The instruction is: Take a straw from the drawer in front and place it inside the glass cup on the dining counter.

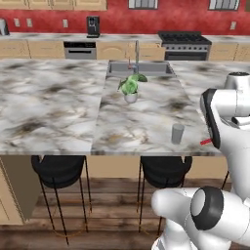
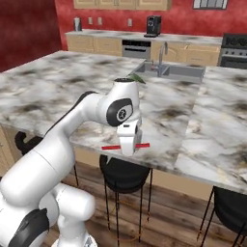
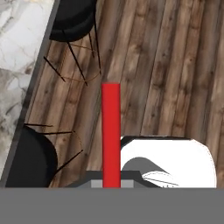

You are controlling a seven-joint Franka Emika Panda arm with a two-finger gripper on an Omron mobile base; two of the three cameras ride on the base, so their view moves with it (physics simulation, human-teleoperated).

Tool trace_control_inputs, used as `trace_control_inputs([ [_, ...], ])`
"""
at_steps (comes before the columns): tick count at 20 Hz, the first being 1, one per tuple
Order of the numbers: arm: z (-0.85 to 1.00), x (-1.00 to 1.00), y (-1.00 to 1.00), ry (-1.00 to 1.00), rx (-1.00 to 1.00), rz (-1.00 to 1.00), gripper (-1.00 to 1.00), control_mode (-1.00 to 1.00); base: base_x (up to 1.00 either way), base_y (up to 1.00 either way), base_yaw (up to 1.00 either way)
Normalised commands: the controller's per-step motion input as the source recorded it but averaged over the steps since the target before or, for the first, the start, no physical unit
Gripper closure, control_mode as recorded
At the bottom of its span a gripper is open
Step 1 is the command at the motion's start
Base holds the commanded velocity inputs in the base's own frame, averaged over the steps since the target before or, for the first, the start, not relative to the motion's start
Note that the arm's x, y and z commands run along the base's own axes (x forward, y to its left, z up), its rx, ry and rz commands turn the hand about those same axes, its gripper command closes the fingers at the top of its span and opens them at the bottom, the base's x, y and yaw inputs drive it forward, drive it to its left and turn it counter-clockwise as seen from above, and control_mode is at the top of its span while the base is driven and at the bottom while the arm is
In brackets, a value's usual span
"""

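Hand view: claw (image 2: pixel 128 145) clamped on the straw (image 3: pixel 111 131) above wood floor (image 3: pixel 175 65), beside the dining counter (image 3: pixel 17 43).

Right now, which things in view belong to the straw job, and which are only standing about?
Belongs to the job:
- straw, held level in the shut jaws of the gripper
- glass cup, upright near the counter's front edge
- dining counter

Only standing about:
- potted plant
- sink
- bar stools
- coffee machine
- stove
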Motion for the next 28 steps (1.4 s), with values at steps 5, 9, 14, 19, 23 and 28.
trace_control_inputs([
  [5,0.00,0.00,0.00,0.00,0.00,0.00,1.00,1.00,0.35,-0.17,0.00],
  [9,0.00,0.00,0.00,0.00,0.00,0.00,1.00,1.00,0.46,-0.08,0.00],
  [14,0.00,0.00,0.00,0.00,0.00,0.00,1.00,1.00,0.43,-0.12,0.01],
  [19,0.00,0.00,0.00,0.00,0.00,0.00,1.00,1.00,0.53,0.00,0.01],
  [23,0.00,0.00,0.00,0.00,0.00,0.00,1.00,1.00,0.45,0.00,0.00],
  [28,-0.11,0.23,0.13,0.05,-0.03,0.00,1.00,-1.00,0.30,0.04,0.00],
])
